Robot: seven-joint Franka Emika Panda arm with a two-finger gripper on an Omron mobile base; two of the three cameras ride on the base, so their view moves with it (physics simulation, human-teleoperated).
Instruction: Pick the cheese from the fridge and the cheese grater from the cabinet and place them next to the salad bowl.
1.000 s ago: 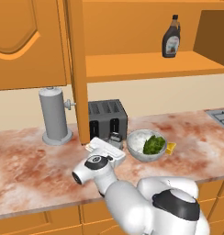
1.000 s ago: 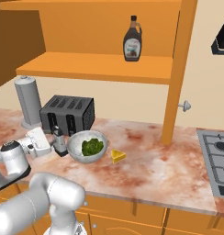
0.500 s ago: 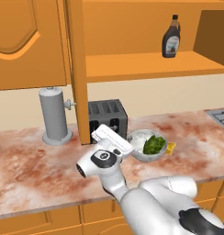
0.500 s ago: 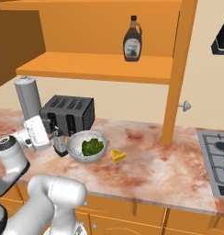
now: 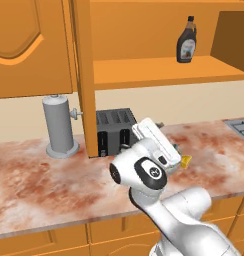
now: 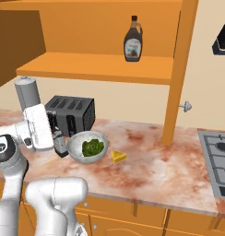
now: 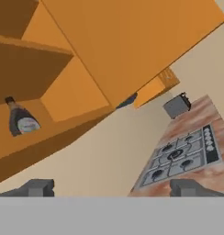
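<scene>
The salad bowl (image 6: 88,146) with green leaves sits on the counter in front of the toaster. The yellow cheese (image 6: 118,156) (image 5: 186,160) lies on the counter just right of the bowl. The cheese grater (image 6: 61,144), grey with a dark base, stands against the bowl's left side, partly behind my white hand (image 6: 38,126) (image 5: 154,141). My gripper (image 7: 113,188) is open and holds nothing; it is raised above the counter and tilted up toward the open cabinet (image 6: 100,67). The fridge is out of view.
A dark syrup bottle (image 6: 133,39) (image 5: 186,40) (image 7: 19,119) stands on the cabinet shelf. The black toaster (image 6: 70,115) (image 5: 114,132) and a grey cylinder (image 5: 59,125) stand at the back of the counter. A stove (image 6: 220,161) lies to the right.
My hand has risen from low over the counter beside the bowl and tipped upward. The gripper stayed open. Bowl, cheese and grater have not moved.
</scene>
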